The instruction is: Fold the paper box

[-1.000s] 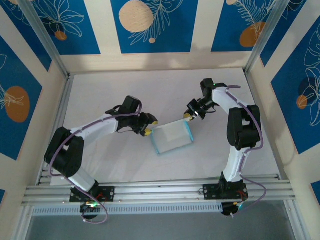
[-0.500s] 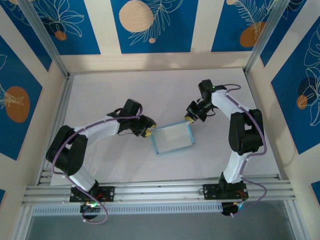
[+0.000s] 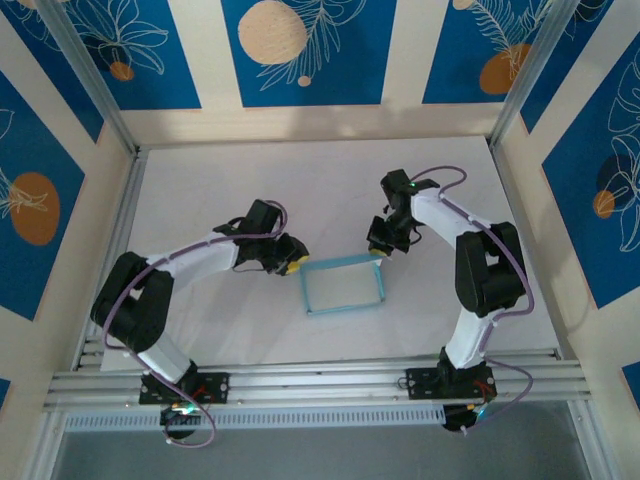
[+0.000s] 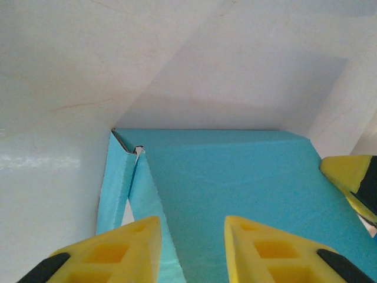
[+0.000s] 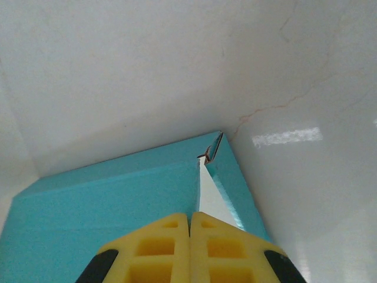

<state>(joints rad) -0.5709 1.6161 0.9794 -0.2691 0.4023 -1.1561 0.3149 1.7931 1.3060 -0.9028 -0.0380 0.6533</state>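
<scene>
paper box (image 3: 341, 263) mid-bench (image 3: 220, 190), open side up | my left fingers (image 4: 266, 249) parted, gripping nothing, at its left wall | my right fingers (image 5: 162, 247) pinched together on its far right corner wall

Lab test cell; aluminium rails (image 3: 320, 378), patterned panels (image 3: 300, 50)

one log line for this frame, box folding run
task: fold paper box | left pincer: open, at box edge | right pincer: shut on wall near corner | state: walls raised, top open
</scene>
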